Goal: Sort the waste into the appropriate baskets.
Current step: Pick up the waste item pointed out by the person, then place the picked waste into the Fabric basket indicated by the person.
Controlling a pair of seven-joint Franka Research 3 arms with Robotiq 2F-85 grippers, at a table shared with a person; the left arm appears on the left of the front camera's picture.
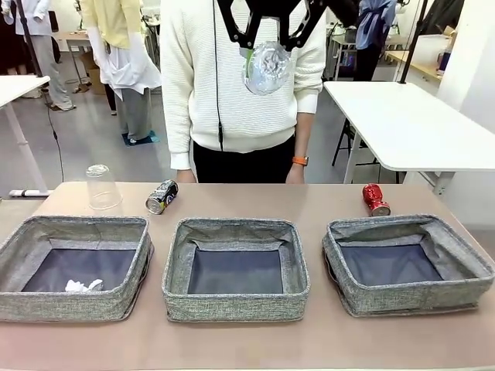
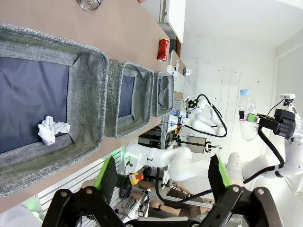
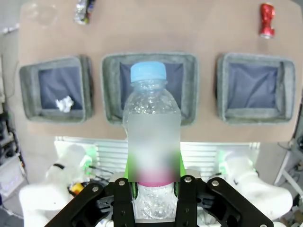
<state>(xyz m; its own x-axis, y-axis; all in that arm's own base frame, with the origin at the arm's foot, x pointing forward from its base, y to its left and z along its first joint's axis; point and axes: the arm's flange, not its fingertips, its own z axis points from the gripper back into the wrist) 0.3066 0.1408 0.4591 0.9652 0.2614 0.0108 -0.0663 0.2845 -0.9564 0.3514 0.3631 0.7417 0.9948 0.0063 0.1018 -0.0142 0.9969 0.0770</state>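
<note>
Left gripper [image 2: 161, 166]: fingers spread wide, holding nothing, near the left basket [image 1: 73, 305].
Left basket: paper ball [image 1: 83, 286] inside.
Bottle [image 3: 152, 118]: high above the middle basket [image 1: 236, 297], lying level across the fingers, cap toward the person.
Right gripper [image 1: 267, 35]: clamped on the bottle at its pink label. The basket lies straight below, so a plain release looks enough.
Right basket [image 1: 410, 297]: red can [image 1: 376, 199] just behind.
</note>
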